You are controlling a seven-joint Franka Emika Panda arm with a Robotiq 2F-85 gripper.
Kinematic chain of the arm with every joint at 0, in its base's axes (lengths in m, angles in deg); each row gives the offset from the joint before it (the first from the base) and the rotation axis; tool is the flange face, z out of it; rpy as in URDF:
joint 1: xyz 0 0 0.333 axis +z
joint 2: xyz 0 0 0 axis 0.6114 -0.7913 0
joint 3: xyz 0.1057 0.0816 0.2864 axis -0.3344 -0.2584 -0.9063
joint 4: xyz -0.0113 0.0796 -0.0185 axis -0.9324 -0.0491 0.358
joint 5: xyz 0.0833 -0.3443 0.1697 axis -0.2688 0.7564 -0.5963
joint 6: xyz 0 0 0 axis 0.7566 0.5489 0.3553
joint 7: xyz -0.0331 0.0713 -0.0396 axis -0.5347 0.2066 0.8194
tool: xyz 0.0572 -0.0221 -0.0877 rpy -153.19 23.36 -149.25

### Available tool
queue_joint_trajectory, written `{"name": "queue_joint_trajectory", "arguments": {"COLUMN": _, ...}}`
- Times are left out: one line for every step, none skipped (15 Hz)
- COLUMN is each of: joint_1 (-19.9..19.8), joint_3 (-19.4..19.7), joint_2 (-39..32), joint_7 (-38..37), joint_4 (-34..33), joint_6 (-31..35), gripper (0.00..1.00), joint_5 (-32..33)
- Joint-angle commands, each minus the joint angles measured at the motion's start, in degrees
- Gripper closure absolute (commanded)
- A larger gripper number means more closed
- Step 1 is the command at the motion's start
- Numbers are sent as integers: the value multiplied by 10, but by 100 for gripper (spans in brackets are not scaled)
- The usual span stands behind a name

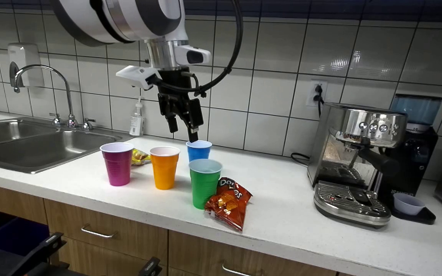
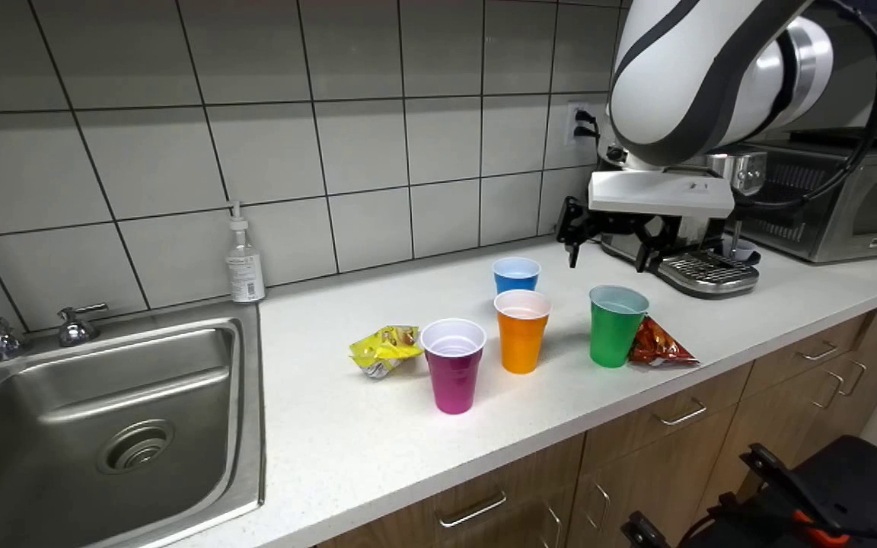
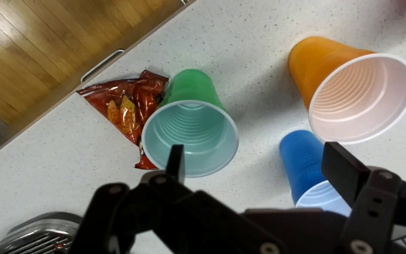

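Black pincer (image 3: 254, 157), spread wide, pointing down over the pale speckled table (image 1: 282, 214). Hangs above and apart from the green cup (image 1: 204, 186) in both exterior views; in the wrist view, crosses that cup's mouth with one finger (image 3: 176, 162) and the blue cup (image 3: 299, 160) with the opposite one. Next below, on the table: the green cup, upright, near the front edge; the blue cup, upright, nearer the wall (image 2: 362, 144). Lying against the side of the green cup, a glossy red chip bag (image 1: 230, 205), crumpled, with a corner close to the table's edge. A bit farther off, toward the sink (image 2: 248, 426): the orange cup (image 1: 165, 170), upright, pale inside. Beyond it in the same direction: the purple cup (image 2: 454, 377), upright too, with a crumpled yellow snack bag (image 2: 385, 350) near it on the wall side. Well apart, toward the opposite end: a chrome espresso machine (image 1: 343, 119), beside a dark appliance (image 1: 420, 149) topped with a blue-tinted hopper (image 1: 416, 107), and a small pale bowl (image 1: 408, 204) near the foot of both. At the corner of the steel sink, a clear soap bottle (image 2: 245, 270). Farthest back, a white tiled wall, with black plugs (image 1: 318, 90) in an outlet (image 1: 311, 96).
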Motion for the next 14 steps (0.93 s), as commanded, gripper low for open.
{"name": "queue_joint_trajectory", "arguments": {"joint_1": -12, "joint_3": -1, "joint_2": -37, "joint_7": -38, "joint_4": -33, "joint_6": -1, "gripper": 0, "joint_5": 39}}
{"name": "queue_joint_trajectory", "arguments": {"joint_1": -11, "joint_3": 2, "joint_2": -43, "joint_7": -41, "joint_4": -39, "joint_6": -3, "gripper": 0, "joint_5": 45}}
{"name": "queue_joint_trajectory", "arguments": {"joint_1": -9, "joint_3": 7, "joint_2": -49, "joint_7": -41, "joint_4": -43, "joint_6": -4, "gripper": 0, "joint_5": 47}}
{"name": "queue_joint_trajectory", "arguments": {"joint_1": -7, "joint_3": 11, "joint_2": -55, "joint_7": -43, "joint_4": -48, "joint_6": -5, "gripper": 0, "joint_5": 51}}
{"name": "queue_joint_trajectory", "arguments": {"joint_1": -5, "joint_3": 16, "joint_2": -63, "joint_7": -43, "joint_4": -53, "joint_6": -4, "gripper": 0, "joint_5": 53}}
{"name": "queue_joint_trajectory", "arguments": {"joint_1": -2, "joint_3": 21, "joint_2": -70, "joint_7": -42, "joint_4": -58, "joint_6": -6, "gripper": 0, "joint_5": 54}}
{"name": "queue_joint_trajectory", "arguments": {"joint_1": 0, "joint_3": 27, "joint_2": -78, "joint_7": -38, "joint_4": -63, "joint_6": -7, "gripper": 0, "joint_5": 52}}
{"name": "queue_joint_trajectory", "arguments": {"joint_1": 2, "joint_3": 32, "joint_2": -85, "joint_7": -37, "joint_4": -68, "joint_6": -7, "gripper": 0, "joint_5": 52}}
{"name": "queue_joint_trajectory", "arguments": {"joint_1": 4, "joint_3": 37, "joint_2": -93, "joint_7": -36, "joint_4": -72, "joint_6": -8, "gripper": 0, "joint_5": 52}}
{"name": "queue_joint_trajectory", "arguments": {"joint_1": 7, "joint_3": 42, "joint_2": -101, "joint_7": -35, "joint_4": -76, "joint_6": -9, "gripper": 0, "joint_5": 51}}
{"name": "queue_joint_trajectory", "arguments": {"joint_1": 10, "joint_3": 47, "joint_2": -110, "joint_7": -34, "joint_4": -80, "joint_6": -8, "gripper": 0, "joint_5": 48}}
{"name": "queue_joint_trajectory", "arguments": {"joint_1": 15, "joint_3": 52, "joint_2": -117, "joint_7": -34, "joint_4": -82, "joint_6": -6, "gripper": 0, "joint_5": 47}}
{"name": "queue_joint_trajectory", "arguments": {"joint_1": 18, "joint_3": 57, "joint_2": -123, "joint_7": -37, "joint_4": -85, "joint_6": -4, "gripper": 0, "joint_5": 49}}
{"name": "queue_joint_trajectory", "arguments": {"joint_1": 22, "joint_3": 62, "joint_2": -130, "joint_7": -37, "joint_4": -87, "joint_6": -3, "gripper": 0, "joint_5": 46}}
